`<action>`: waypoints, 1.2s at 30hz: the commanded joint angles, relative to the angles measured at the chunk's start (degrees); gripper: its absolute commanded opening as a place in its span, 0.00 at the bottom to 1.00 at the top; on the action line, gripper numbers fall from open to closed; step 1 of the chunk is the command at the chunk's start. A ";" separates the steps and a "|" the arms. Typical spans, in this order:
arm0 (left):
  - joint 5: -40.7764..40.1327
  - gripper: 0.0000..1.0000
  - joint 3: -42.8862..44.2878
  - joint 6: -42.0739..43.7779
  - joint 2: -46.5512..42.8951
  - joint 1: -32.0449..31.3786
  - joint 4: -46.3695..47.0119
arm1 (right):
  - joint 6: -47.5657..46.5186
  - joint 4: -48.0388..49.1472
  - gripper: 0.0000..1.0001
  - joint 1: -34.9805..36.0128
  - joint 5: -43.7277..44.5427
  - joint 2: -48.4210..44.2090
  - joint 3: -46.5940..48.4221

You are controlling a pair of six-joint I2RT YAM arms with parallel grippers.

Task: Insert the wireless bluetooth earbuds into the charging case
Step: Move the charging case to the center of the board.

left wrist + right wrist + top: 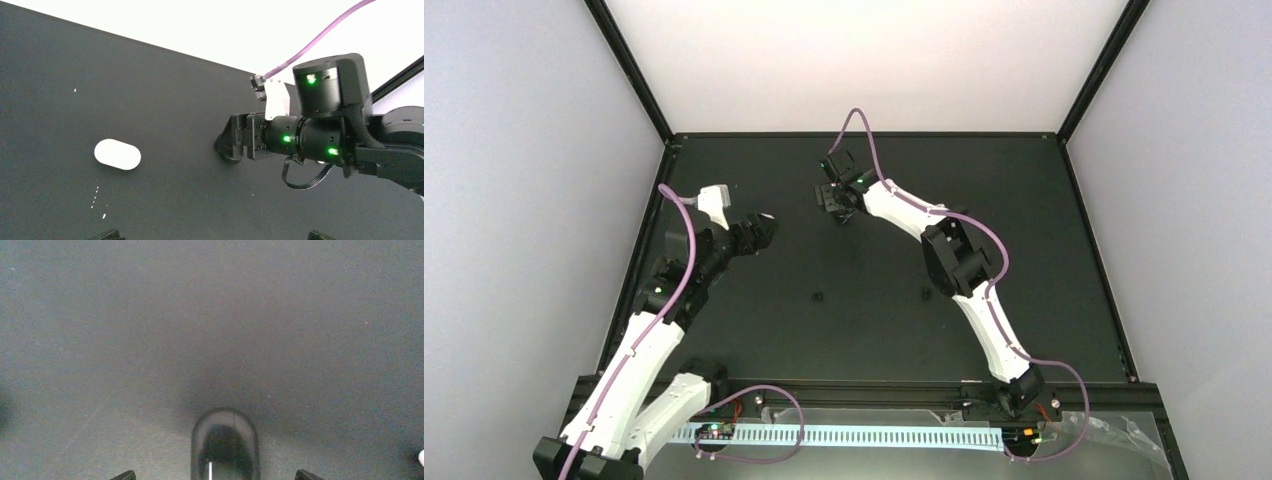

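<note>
Black matting covers the table [874, 330], boxed in by pale walls. My left gripper [762, 228] hangs above the left part of it, its fingertips [107, 234] spread wide and empty. Ahead of that hand, a white oval case [117, 154] lies flat on the mat. My right gripper [226, 149] is down low at the far middle of the table, apart from the white case. It straddles a dark rounded case [225, 447]. Those fingertips [125, 475] stand open on either side of it, with bare mat showing between each tip and the case, so I am not gripping it. The earbuds themselves are too small for me to pick out.
</note>
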 commanded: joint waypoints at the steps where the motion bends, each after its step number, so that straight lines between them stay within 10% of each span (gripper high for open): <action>1: 0.62 0.99 -0.04 0.18 -1.11 -0.27 1.88 | -0.99 -4.71 0.83 0.03 2.75 2.46 3.64; 36: 0.79 0.99 -0.97 -0.25 -1.55 0.00 3.02 | -1.50 -9.84 0.51 0.06 1.44 8.63 10.38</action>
